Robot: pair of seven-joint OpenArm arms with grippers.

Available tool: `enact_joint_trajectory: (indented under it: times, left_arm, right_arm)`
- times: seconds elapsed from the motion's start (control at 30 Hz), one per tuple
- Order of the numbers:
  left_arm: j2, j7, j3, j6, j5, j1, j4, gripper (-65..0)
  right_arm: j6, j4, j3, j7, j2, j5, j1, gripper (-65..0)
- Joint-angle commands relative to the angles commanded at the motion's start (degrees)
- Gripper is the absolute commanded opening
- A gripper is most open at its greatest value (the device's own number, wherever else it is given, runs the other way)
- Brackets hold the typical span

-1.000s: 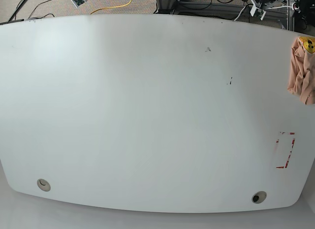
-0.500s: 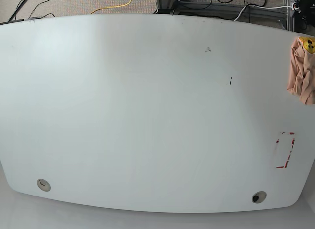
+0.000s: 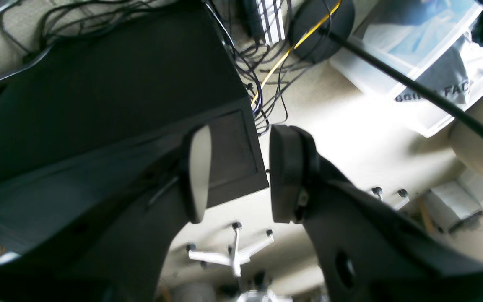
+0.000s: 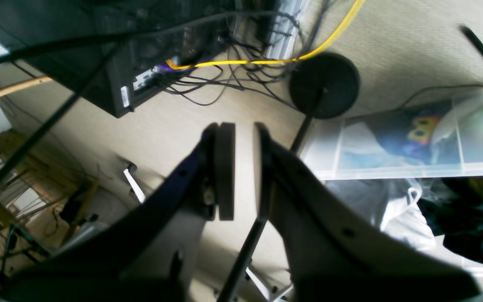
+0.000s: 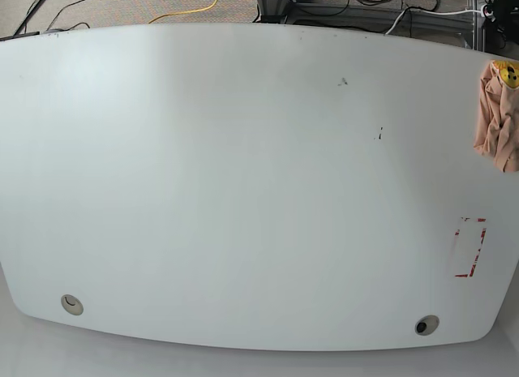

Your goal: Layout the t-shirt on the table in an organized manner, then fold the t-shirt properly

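Note:
The t-shirt is a bunched peach heap at the far right edge of the white table, partly cut off by the frame. Neither gripper shows in the base view. In the left wrist view my left gripper is open with a wide empty gap, pointing at the floor and a dark cabinet. In the right wrist view my right gripper has a narrow empty gap between its pads and hangs over floor and cables. Neither wrist view shows the t-shirt or the table.
A small yellow round object sits at the top of the shirt heap. A red-tape rectangle marks the table's right side. Grommet holes lie near the front edge. Cables and frames lie beyond the far edge.
White arm parts seen at the top left and top right edges one second ago have left the base view. The t-shirt has not moved.

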Motion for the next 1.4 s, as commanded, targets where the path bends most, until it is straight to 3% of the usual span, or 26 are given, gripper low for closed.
enact_joint_trajectory:
  times: [0.1,0.33,0.5,0.57,0.67,0.83,1.03,1.2,1.4]
  left_arm:
    - [-1.6,-3.6,-0.1,1.4,1.1,-3.6,-7.6,-43.3]
    - [-4.5,-11.6,0.0,12.5,1.3,-13.2,-26.3,-43.3]
    - [-5.0,-17.5,0.0,18.2,1.4,-19.3,-37.5,-43.3]
    - [-5.0,-20.0,0.9,20.4,1.4,-20.7,-41.1,-43.2]
    - [-6.1,-24.0,4.5,25.7,1.4,-23.4,-46.2,-43.1]
    - [-5.9,-27.5,9.7,32.5,1.1,-25.8,-51.2,-42.9]
    - [-5.9,-28.0,10.4,36.3,1.3,-27.5,-52.3,-42.9]
    - [-5.7,-27.8,10.4,39.0,1.3,-28.3,-52.3,-43.1]
    - [-4.2,-27.7,10.4,39.5,1.3,-28.9,-52.3,-43.2]
  right_arm:
    - [0.0,-5.6,0.0,1.2,0.0,-0.1,4.0,-58.7]
    - [0.0,-20.3,-0.4,7.9,0.2,-0.3,12.8,-58.7]
    - [0.0,-28.0,-4.0,12.1,-0.1,-4.0,17.8,-58.7]
    - [-1.89,-30.1,-4.7,14.2,-1.1,-5.0,19.0,-58.7]
    - [-5.23,-33.4,-4.7,16.7,-2.3,-7.2,21.2,-58.5]
    - [-9.01,-36.0,-4.7,17.4,-2.5,-8.0,23.9,-58.3]
    - [-13.85,-36.0,-4.7,17.5,-3.3,-8.5,25.9,-50.4]
    - [-18.86,-36.0,-4.7,17.1,-3.6,-8.5,27.6,-49.9]
    - [-21.05,-36.0,-4.7,17.0,-4.7,-8.5,28.3,-49.5]
